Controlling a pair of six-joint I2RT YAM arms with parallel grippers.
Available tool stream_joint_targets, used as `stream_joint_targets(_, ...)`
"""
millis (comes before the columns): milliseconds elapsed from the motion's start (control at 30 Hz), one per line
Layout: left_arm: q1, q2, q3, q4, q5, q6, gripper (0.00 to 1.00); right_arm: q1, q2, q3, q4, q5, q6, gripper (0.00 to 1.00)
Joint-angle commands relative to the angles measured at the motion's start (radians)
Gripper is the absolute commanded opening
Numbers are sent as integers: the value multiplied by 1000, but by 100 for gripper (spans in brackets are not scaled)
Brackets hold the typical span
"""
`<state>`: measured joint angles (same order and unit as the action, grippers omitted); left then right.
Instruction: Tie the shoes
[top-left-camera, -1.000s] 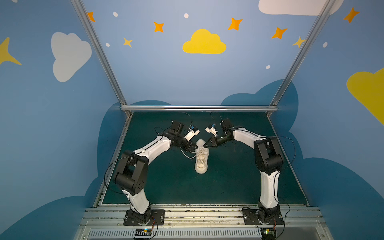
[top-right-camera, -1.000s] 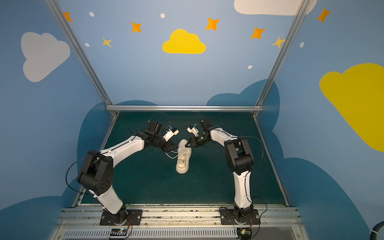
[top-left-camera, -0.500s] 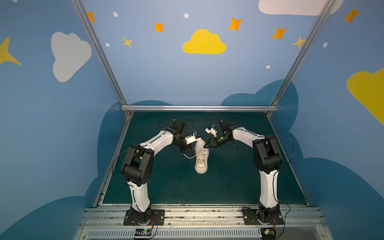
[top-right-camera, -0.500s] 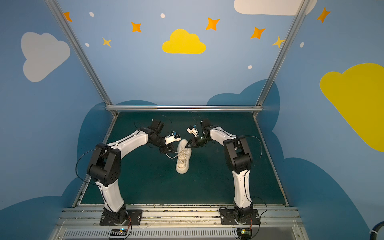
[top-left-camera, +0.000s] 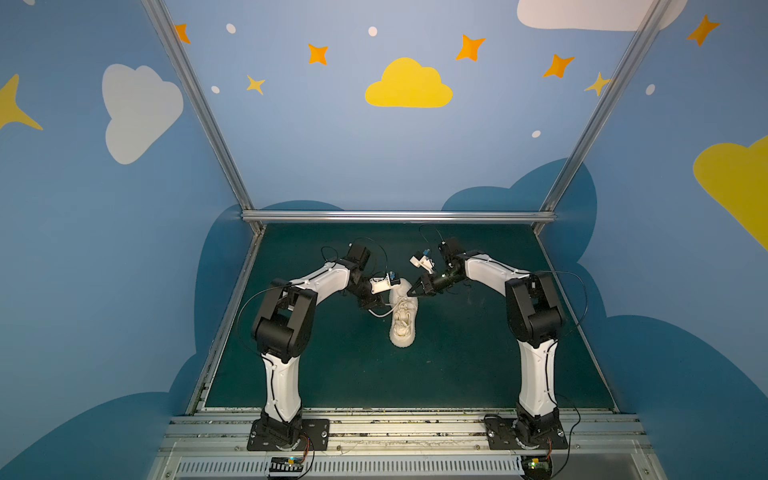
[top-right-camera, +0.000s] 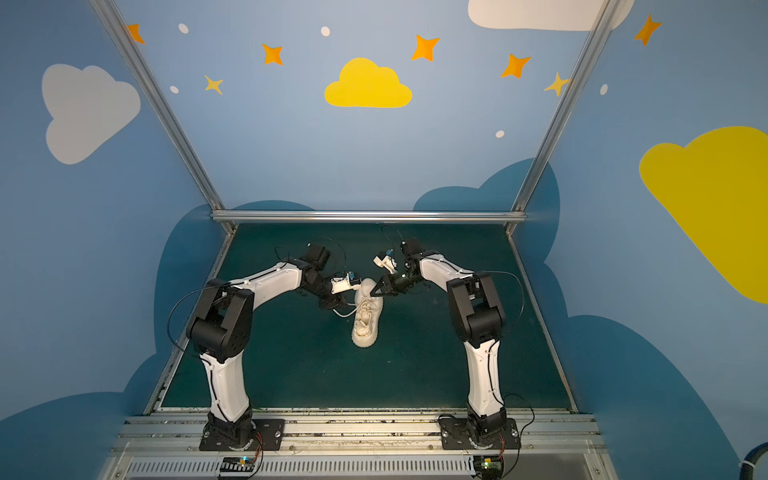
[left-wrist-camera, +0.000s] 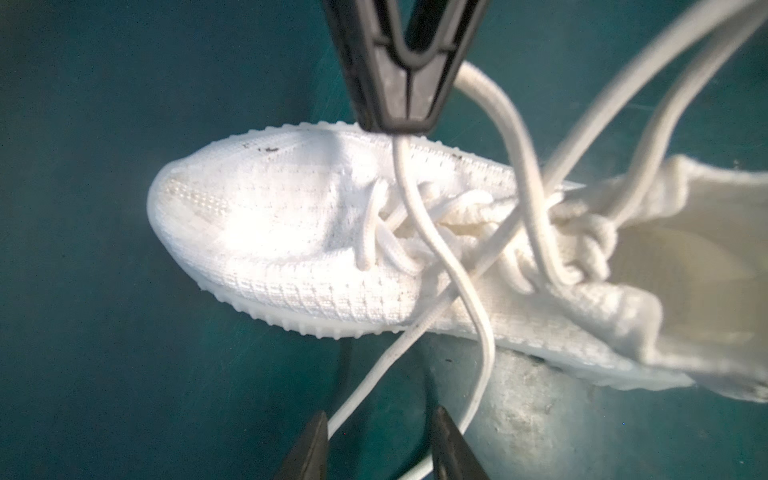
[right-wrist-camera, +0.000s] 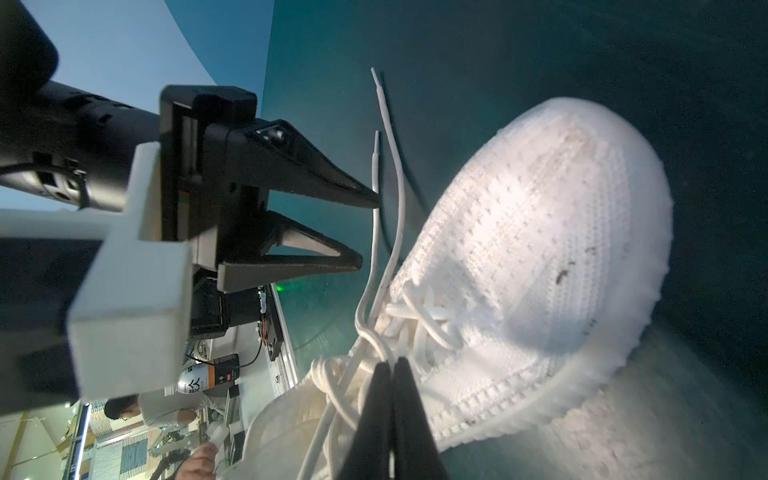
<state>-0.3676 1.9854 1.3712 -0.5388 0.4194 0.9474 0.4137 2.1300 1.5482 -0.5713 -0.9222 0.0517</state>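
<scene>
The cream-white shoe (top-left-camera: 402, 320) (top-right-camera: 365, 322) lies mid-mat, toe toward the back, with its laces loose. In the left wrist view the shoe (left-wrist-camera: 291, 232) lies on its sole, and two lace strands (left-wrist-camera: 478, 316) trail off its side toward my left gripper (left-wrist-camera: 380, 419). That gripper is open, with one strand beside each fingertip. In the right wrist view the left gripper (right-wrist-camera: 369, 232) gapes beside two hanging lace ends (right-wrist-camera: 376, 158). My right gripper (right-wrist-camera: 392, 363) (top-left-camera: 409, 294) is shut on a lace over the tongue, and the pinched strand (left-wrist-camera: 405, 174) drops from its tip.
A dark green mat (top-left-camera: 478, 365) covers the floor inside blue painted walls. An aluminium rail (top-left-camera: 395, 216) runs along the back. One lace loop (top-left-camera: 380, 314) lies on the mat left of the shoe. A person and desks (right-wrist-camera: 166, 411) show beyond the front edge.
My left arm has swung in toward the shoe's left side and its jaws have opened a little wider. The right gripper has stayed shut over the tongue.
</scene>
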Motion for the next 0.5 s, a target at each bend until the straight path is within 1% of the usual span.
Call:
stream_joint_targets(0,1,26,19,6,2,43,42,-4,21,5,-13,-20,-6,3)
stream_joint_targets(233,-5,60,39,16,-11,54,41,-6,18,2,-15,-20,-4,3)
stream_joint_targets(467,-19,75,25,58,-54,71,35,-7,18,-1,-19,-22,-6,3)
